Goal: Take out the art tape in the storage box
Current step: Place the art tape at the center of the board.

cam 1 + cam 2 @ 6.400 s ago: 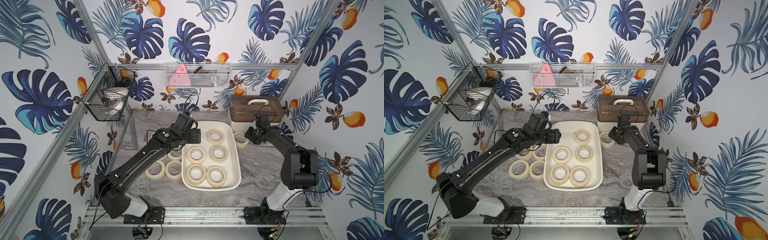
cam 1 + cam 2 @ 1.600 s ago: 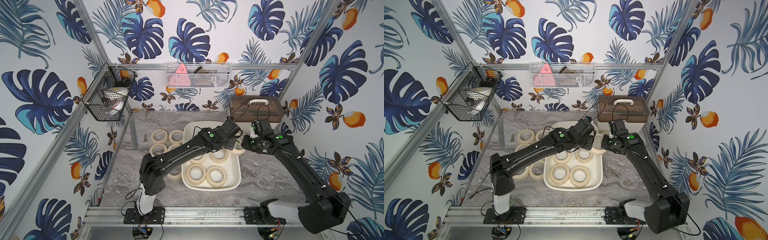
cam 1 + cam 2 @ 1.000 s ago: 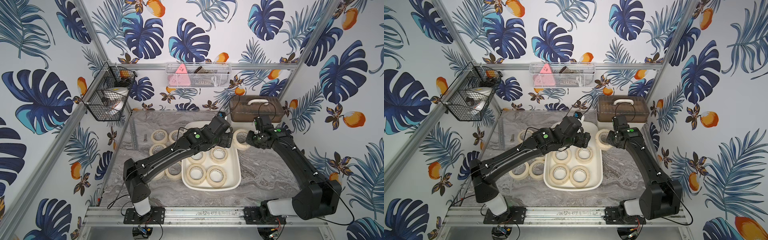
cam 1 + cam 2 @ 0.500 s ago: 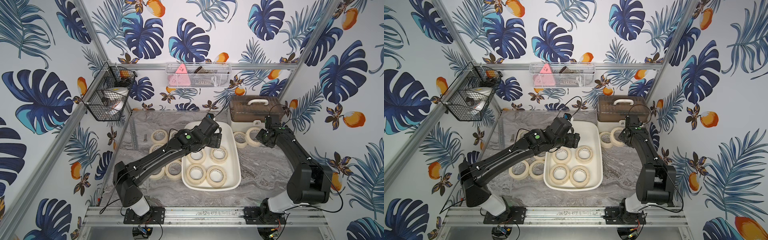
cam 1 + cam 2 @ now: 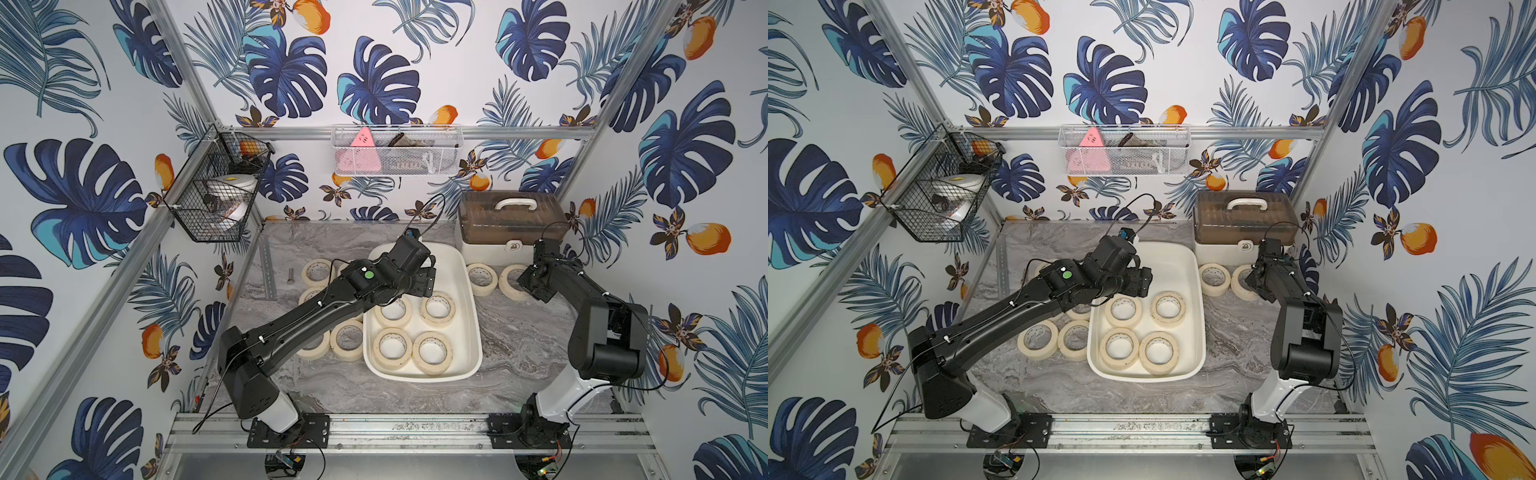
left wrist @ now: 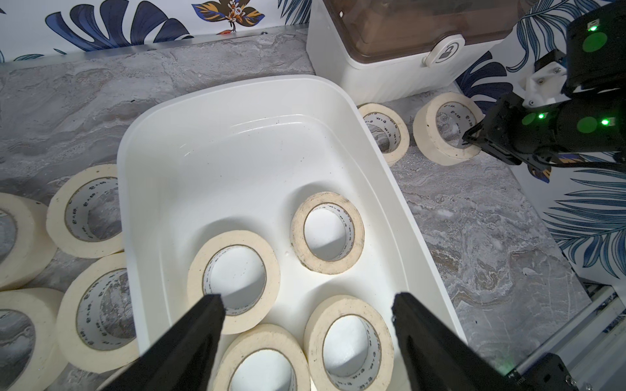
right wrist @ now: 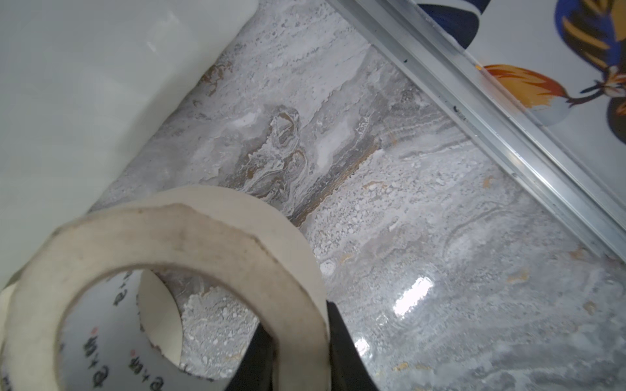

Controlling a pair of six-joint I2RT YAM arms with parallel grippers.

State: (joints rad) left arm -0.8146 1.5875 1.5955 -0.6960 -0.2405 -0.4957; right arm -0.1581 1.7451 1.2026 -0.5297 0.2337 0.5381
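Observation:
The storage box (image 5: 465, 291) is a white tub in the middle of the marble table, with several art tape rolls lying flat in its near half (image 5: 437, 309) (image 6: 233, 281). My left gripper (image 5: 419, 282) (image 6: 306, 304) hangs open above those rolls with nothing between its fingers. Right of the box, my right gripper (image 5: 528, 284) (image 7: 298, 355) is shut on the wall of one cream roll (image 5: 512, 282) (image 7: 189, 243). That roll is held tilted, low by the table. Another roll (image 5: 482, 279) lies beside it.
Several more rolls (image 5: 348, 340) lie on the table left of the box. A cream case with a brown lid (image 5: 511, 224) stands behind the right gripper. A black wire basket (image 5: 216, 195) and a white mesh basket (image 5: 395, 149) hang on the walls. A small bolt (image 5: 291, 275) lies far left.
My right gripper has carried its roll rightward from the box's far right corner to beside the case. The left gripper has drawn back leftward over the box, still open.

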